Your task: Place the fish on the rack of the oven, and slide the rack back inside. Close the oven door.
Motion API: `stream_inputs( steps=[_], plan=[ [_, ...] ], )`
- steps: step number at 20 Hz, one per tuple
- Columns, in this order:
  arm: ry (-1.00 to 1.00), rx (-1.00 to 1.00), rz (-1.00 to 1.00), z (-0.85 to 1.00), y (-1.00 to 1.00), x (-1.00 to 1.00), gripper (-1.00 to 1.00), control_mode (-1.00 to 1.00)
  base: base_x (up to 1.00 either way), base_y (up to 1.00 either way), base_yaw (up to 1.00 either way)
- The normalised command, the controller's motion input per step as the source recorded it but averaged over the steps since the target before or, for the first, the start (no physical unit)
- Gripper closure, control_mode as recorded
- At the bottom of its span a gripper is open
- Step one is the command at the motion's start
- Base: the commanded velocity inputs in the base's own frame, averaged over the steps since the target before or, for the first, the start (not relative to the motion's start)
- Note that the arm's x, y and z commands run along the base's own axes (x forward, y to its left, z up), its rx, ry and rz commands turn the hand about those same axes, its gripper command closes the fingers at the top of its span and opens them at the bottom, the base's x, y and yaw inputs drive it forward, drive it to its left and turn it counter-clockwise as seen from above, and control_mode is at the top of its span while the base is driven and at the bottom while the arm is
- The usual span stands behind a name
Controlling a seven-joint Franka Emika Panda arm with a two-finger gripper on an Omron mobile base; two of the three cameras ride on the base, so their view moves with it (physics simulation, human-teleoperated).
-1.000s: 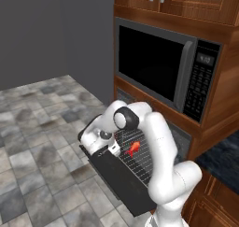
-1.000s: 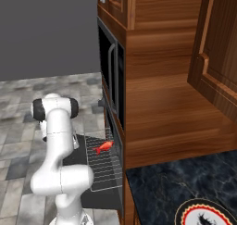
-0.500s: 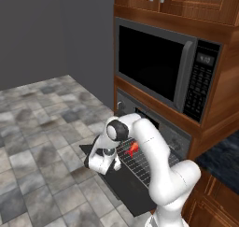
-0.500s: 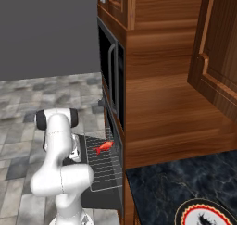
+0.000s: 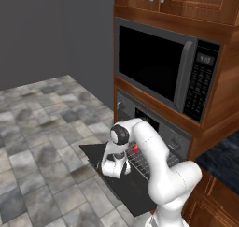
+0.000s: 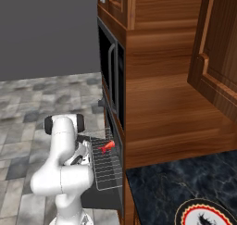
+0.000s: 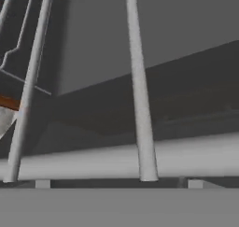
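Fish (image 6: 107, 146), glossy red-orange, on thin silvery rack (image 6: 107, 166) wires above flat dark oven door (image 5: 122, 184); gripper (image 5: 115, 167) state unclear.

Glossy white rounded arm (image 5: 154, 151) segments with dark round joint caps

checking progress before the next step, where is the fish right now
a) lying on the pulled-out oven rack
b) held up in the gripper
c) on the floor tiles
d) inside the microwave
a: the fish lies on the wires of the rack, which sticks out of the oven over the lowered oven door.
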Motion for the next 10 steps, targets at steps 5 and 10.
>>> stream_inputs(
  steps=[5,10],
  plan=[
    [0.09,0.0,0.0,-0.15,-1.0,0.09,-1.0,-1.0,0.0,0.0,0.0],
    [0.05,0.0,-0.03,0.45,-1.0,0.0,-1.0,-1.0,0.0,0.0,0.0]
  ],
)
